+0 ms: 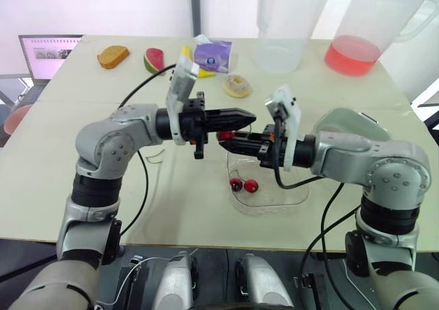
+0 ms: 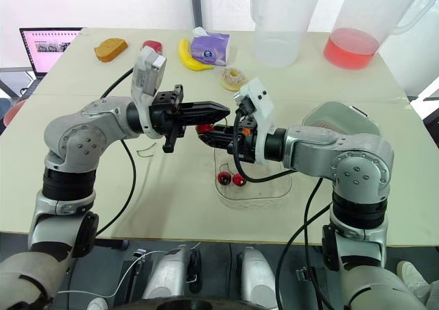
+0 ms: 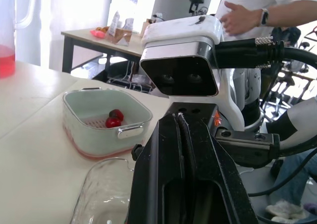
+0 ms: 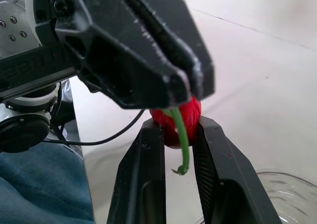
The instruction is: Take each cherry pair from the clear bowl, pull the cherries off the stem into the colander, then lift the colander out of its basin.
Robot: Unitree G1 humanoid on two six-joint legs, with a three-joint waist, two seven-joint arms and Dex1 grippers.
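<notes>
The right gripper point(image 4: 176, 130) is clamping a red cherry point(image 4: 192, 111) between its fingers, above the far part of the clear bowl point(image 1: 295, 199). The left gripper point(image 4: 190, 87), fingers pressed together, is pinching what looks like that cherry's green stem point(image 4: 183, 144). One cherry pair point(image 1: 243, 184) is lying in the bowl. Right of it, the colander point(image 3: 89, 92) is sitting in its basin point(image 3: 81, 145), holding two loose cherries point(image 3: 114, 119).
</notes>
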